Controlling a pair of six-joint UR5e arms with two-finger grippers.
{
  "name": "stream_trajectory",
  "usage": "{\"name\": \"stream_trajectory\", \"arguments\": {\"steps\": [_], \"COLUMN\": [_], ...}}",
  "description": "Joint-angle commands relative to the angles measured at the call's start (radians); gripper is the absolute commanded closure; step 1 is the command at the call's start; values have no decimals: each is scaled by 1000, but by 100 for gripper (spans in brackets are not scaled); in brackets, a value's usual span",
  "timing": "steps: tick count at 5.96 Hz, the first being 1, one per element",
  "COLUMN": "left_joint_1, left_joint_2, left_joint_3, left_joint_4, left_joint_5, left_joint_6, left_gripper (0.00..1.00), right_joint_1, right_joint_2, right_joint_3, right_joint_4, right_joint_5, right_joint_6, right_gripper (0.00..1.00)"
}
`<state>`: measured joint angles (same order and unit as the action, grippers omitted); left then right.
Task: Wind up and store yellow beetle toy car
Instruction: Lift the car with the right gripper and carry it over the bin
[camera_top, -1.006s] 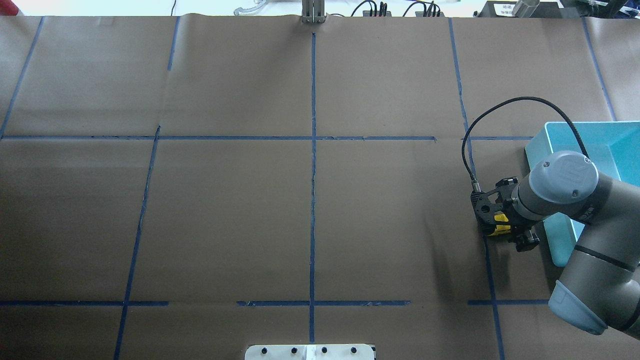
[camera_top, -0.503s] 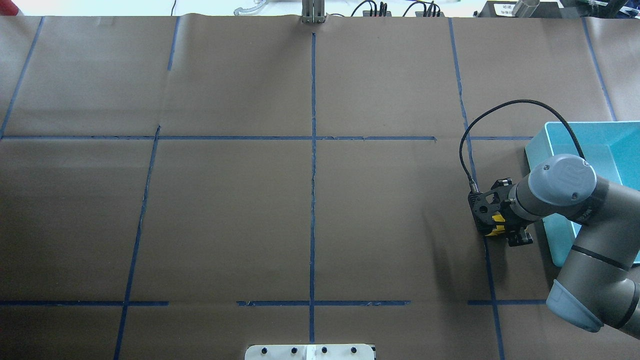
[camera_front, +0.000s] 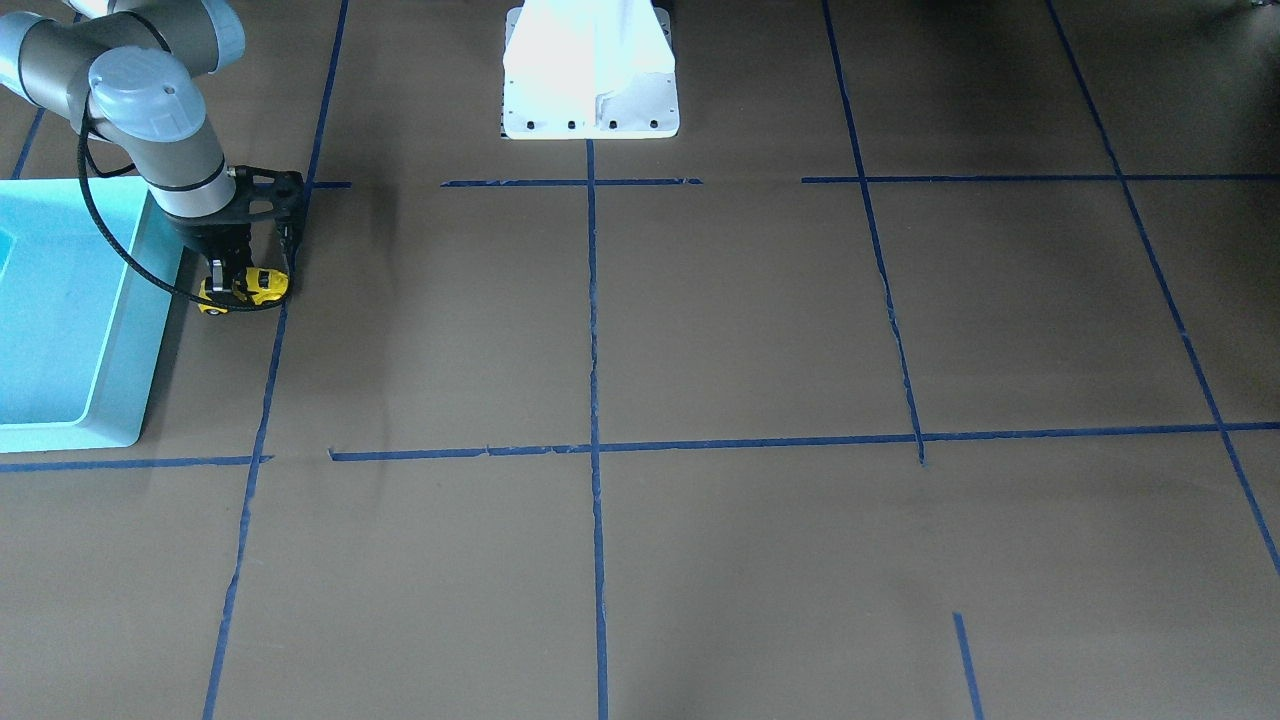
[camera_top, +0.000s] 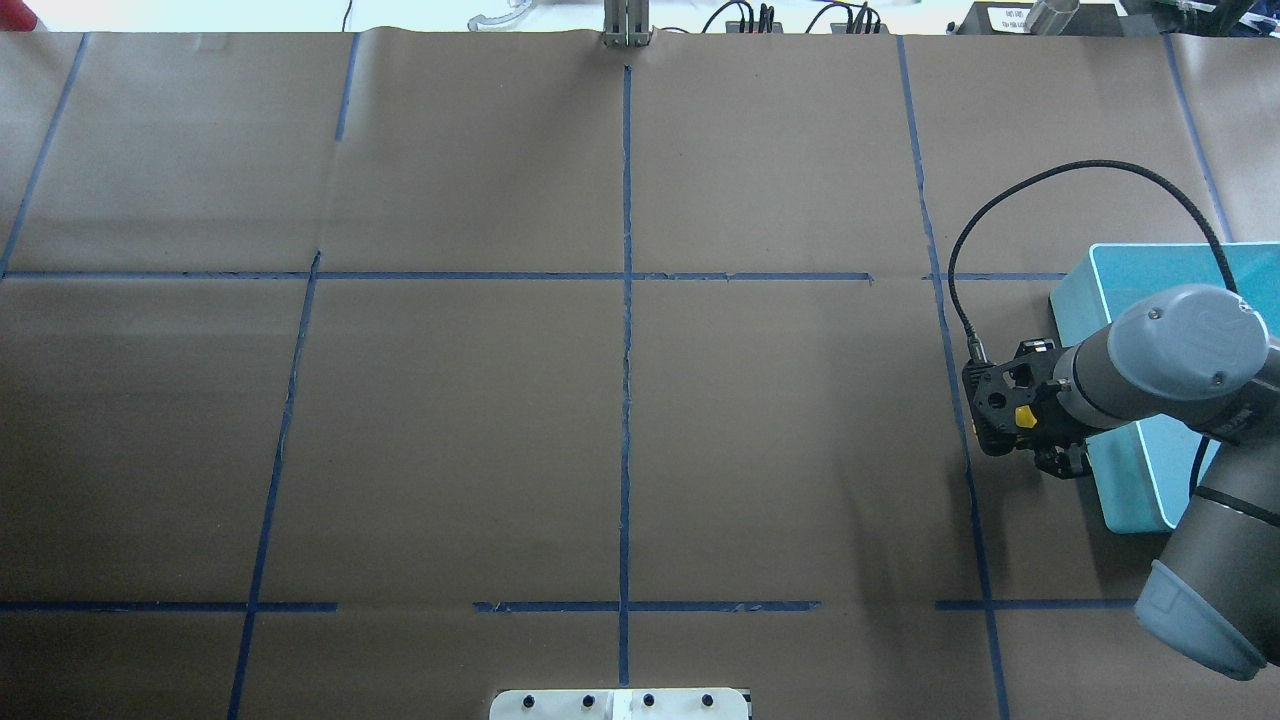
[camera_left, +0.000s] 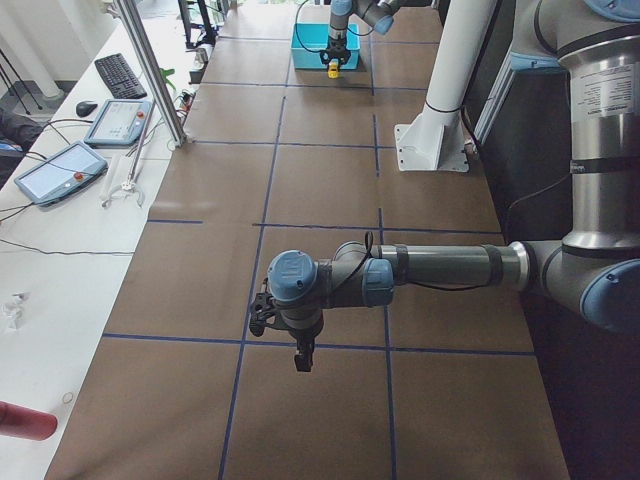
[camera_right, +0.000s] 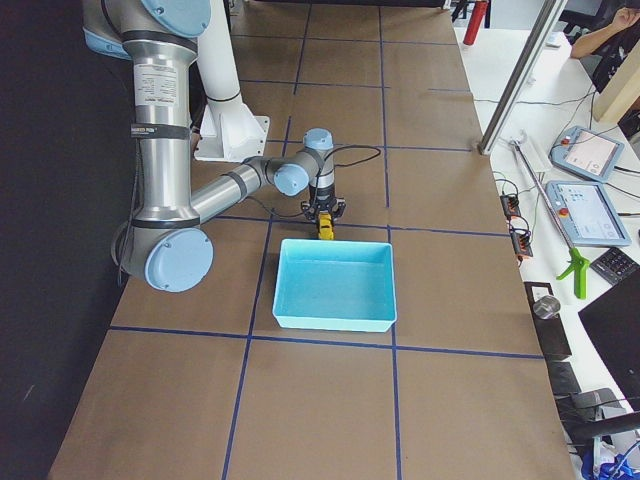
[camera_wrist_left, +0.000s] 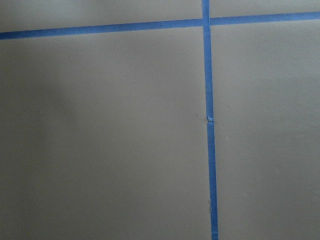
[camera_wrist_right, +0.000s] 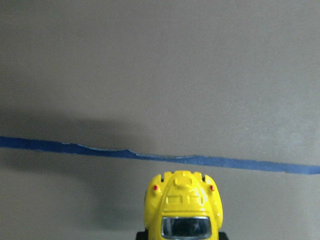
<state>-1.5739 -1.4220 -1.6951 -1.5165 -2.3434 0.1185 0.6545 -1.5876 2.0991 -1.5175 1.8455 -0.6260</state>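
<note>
My right gripper (camera_front: 240, 278) points down, shut on the yellow beetle toy car (camera_front: 246, 287), just off the near side of the turquoise bin (camera_front: 135, 320). The car is a little above the table. From overhead only a yellow patch of the car (camera_top: 1024, 416) shows under the right gripper (camera_top: 1030, 428), beside the bin (camera_top: 1125, 490). The right wrist view shows the car (camera_wrist_right: 183, 207) from above, its rounded end toward a blue tape line. My left gripper (camera_left: 303, 358) hangs over the table's other end; I cannot tell if it is open or shut.
Brown paper with a grid of blue tape lines (camera_top: 626, 330) covers the table. The robot's white base (camera_front: 590, 70) stands at the table's edge. A black cable (camera_top: 1050, 190) loops from the right wrist. Tablets and a keyboard (camera_left: 120, 75) lie on a side bench.
The right gripper, now shut on the car, has moved toward the turquoise bin and slightly away from the robot. Less of the car shows from overhead.
</note>
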Motion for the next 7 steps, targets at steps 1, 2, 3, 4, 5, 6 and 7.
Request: {"name": "stream_trajectory", "arguments": {"steps": [1,2,3,4,5,6,7], "left_joint_1": [2,0,0,0,0,0,2], "left_joint_2": [0,0,0,0,0,-2,0], "left_joint_3": [0,0,0,0,0,0,0], "left_joint_4": [-2,-4,-4,-7,-8,-8,-10], "left_joint_5": [1,1,1,1,1,1,1], "left_joint_6": [1,1,1,1,1,1,1], "left_gripper": [0,0,0,0,0,0,0], "right_joint_1": [77,135,228,323,342,341,341], "right_joint_2": [-15,-79,-163,-176,-186,-155,-154], "right_joint_3": [133,122,101,-21,-165,-307,-317], "right_joint_4": [-171,-173,-171,-132,78,238,288], "right_joint_5": [7,3,-8,-2,18,87,157], "right_joint_6": [-17,-65,-149,-311,-310,-232,-178], "right_gripper": [100,100,100,100,100,100,100]}}
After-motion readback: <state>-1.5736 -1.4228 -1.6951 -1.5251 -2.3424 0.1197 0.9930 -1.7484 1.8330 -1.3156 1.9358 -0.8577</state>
